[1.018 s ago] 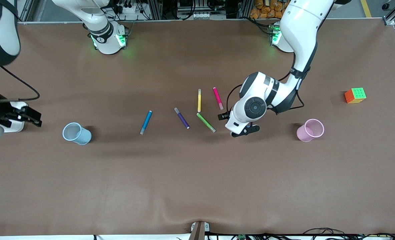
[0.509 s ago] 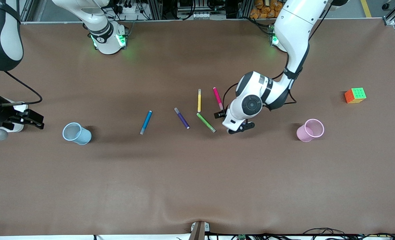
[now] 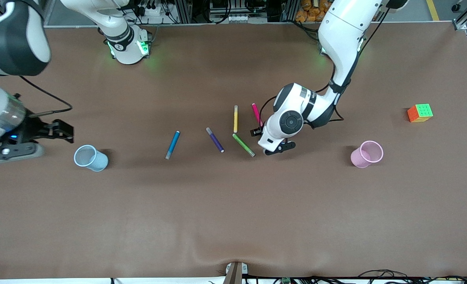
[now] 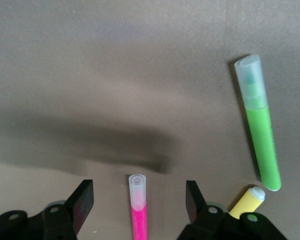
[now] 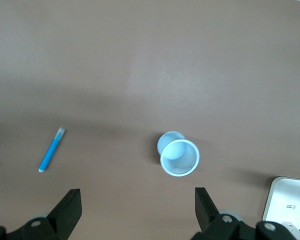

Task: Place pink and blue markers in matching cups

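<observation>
Pink marker [image 3: 256, 112] lies beside the yellow pen [image 3: 236, 118], the left gripper [image 3: 266, 142] over it; blue marker [image 3: 172, 144] lies between purple pen [image 3: 215, 139] and blue cup [image 3: 90, 157]. Left wrist view: jaws spread wide, empty, straddling the light, slick, rigid barrel; mid-barrel looks the best hold. Right wrist view: right gripper [image 5: 137, 212] gapes empty over the blue cup.

Brown matte table [image 3: 233, 221], soft shadows; metal frame rails, cables, yellow floor stripe along upper edge.
</observation>
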Controlling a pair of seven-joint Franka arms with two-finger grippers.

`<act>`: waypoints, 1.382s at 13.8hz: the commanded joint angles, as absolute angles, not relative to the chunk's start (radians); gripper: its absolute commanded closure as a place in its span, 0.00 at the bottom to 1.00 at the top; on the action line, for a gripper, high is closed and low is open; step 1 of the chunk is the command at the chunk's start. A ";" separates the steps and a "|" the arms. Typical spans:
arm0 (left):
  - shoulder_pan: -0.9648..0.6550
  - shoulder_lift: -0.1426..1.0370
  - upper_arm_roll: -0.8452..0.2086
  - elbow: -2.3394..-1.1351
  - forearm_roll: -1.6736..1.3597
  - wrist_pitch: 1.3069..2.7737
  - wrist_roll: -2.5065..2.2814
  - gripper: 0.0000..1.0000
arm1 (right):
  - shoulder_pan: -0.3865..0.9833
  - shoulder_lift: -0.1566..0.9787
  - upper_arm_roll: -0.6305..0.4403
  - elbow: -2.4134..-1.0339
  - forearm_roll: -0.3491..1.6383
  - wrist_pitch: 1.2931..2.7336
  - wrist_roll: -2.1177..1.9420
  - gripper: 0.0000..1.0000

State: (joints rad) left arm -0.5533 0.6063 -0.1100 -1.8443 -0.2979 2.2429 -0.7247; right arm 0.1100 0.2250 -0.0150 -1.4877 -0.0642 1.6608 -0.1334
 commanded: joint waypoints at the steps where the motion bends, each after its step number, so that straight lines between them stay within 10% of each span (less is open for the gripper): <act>1: -0.575 0.617 -0.104 -1.851 -0.314 2.270 -0.736 0.23 | 0.106 0.314 -0.014 -1.479 -0.054 1.637 -0.166 0.00; 19: -0.600 0.626 -0.104 -1.876 -0.353 2.306 -0.736 0.71 | 0.383 0.474 -0.015 -1.819 0.014 2.212 0.478 0.00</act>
State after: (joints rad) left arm -0.5850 0.6243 -0.1100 -1.8677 -0.3352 2.2817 -0.7249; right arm 0.3547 0.4857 -0.0087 -1.7567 0.0183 2.1329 0.3962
